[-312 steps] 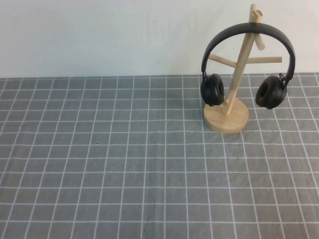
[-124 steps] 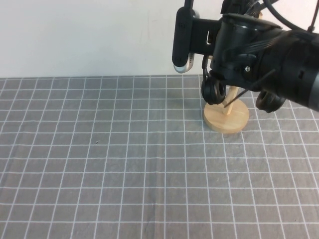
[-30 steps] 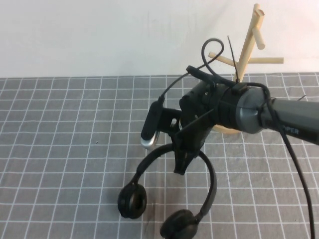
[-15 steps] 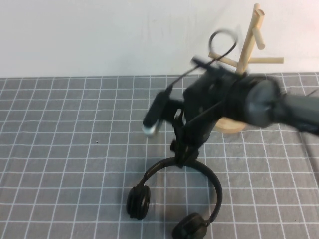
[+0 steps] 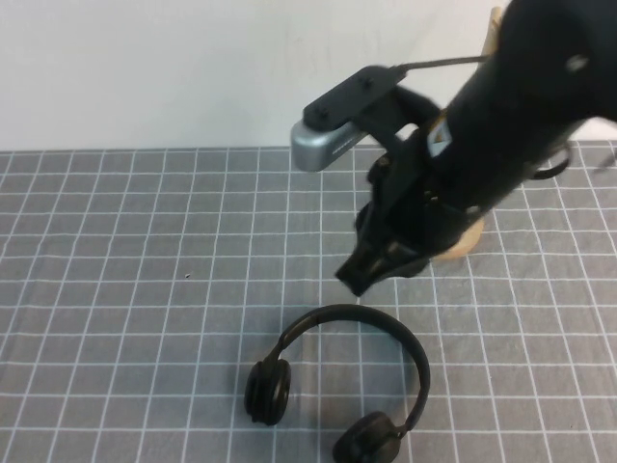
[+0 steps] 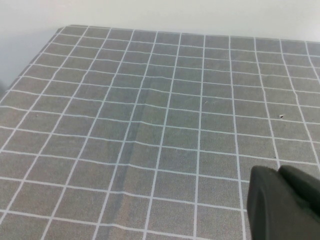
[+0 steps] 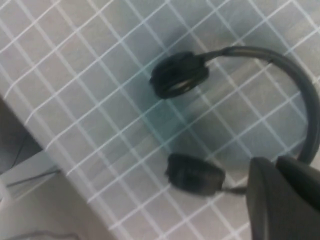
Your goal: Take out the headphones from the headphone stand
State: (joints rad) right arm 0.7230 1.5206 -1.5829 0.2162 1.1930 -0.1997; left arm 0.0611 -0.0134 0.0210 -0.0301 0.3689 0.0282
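Observation:
The black headphones (image 5: 352, 313) lie flat on the grey grid cloth near the front, headband arched toward the back and both ear cups toward the front. They also show in the right wrist view (image 7: 179, 75). My right gripper (image 5: 364, 275) hangs high above the cloth, shut and empty; in its wrist view (image 7: 277, 167) the fingers sit together. The wooden headphone stand (image 5: 461, 246) is mostly hidden behind my right arm; only its base edge and pole top show. My left gripper (image 6: 280, 200) is shut over bare cloth, away from the headphones.
The grey grid cloth (image 5: 145, 318) covers the table up to a white wall (image 5: 145, 68) at the back. The table's front edge (image 7: 55, 165) lies close to the headphones in the right wrist view.
My right gripper has let go of the headband and risen up and toward the front. The headphones now lie on the cloth by themselves.

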